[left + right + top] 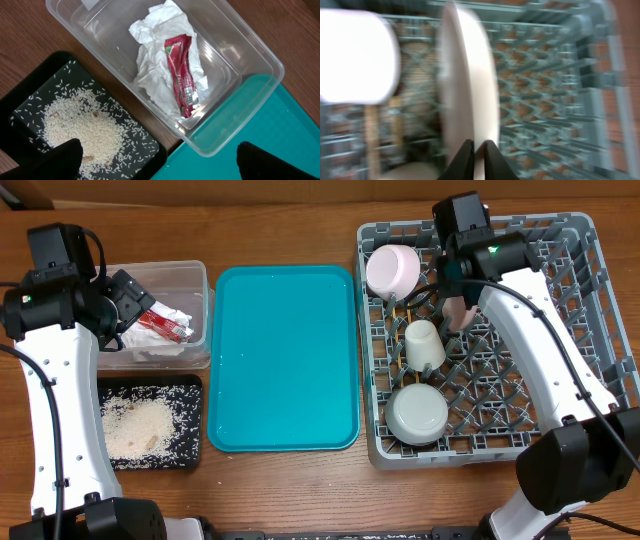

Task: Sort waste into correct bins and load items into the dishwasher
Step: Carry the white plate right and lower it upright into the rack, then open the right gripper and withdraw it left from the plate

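My right gripper [479,150] is shut on the rim of the pale pink plate [470,85], which stands on edge in the dishwasher rack [590,310]; this view is blurred. From overhead a bit of the plate [458,311] shows under that arm. Also in the rack are a small pink bowl [392,270], a cream cup [424,343] and a grey-green bowl [417,415]. My left gripper [160,165] hangs open and empty over the corner where the clear tub [250,45] meets the black tray [30,100]. In the tub lie the white napkin [155,30] and red sauce packet [181,75]. Rice [82,125] lies in the black tray.
A bare teal serving tray [283,358] lies between the bins and the rack. The clear tub [195,280] sits behind the black tray [190,455] at the table's left. Both arms' white links run down each side toward the front edge.
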Available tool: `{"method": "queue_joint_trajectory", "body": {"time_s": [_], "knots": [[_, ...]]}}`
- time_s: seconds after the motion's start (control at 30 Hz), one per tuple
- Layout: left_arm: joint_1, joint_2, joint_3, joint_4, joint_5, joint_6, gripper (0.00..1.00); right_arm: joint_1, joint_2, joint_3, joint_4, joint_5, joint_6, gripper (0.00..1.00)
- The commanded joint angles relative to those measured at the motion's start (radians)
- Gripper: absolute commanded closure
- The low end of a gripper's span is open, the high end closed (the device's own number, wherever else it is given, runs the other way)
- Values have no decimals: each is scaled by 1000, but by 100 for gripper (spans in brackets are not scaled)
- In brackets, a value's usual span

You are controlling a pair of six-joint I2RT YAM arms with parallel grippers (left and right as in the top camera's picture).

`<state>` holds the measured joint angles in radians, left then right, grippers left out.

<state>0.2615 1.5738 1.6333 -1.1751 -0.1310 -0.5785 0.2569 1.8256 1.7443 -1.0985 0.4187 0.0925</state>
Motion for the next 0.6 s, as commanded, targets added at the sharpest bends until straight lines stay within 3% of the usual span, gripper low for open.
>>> {"method": "queue_joint_trajectory", "body": {"time_s": [0.0, 0.33, 0.43, 0.53, 0.57], "knots": [[-6, 8, 18, 1, 1, -20, 0, 12, -10, -5, 9, -171, 95, 81], [-6, 8, 18, 1, 1, -20, 0, 12, -10, -5, 5, -211, 95, 39], [-6, 8, 18, 1, 1, -20, 0, 12, -10, -4, 6, -211, 95, 33], [-6, 8, 18, 1, 1, -20, 0, 18, -11, -3, 0, -211, 95, 17], [-6, 8, 18, 1, 1, -20, 0, 21, -11, -3, -7, -211, 95, 3]]}}
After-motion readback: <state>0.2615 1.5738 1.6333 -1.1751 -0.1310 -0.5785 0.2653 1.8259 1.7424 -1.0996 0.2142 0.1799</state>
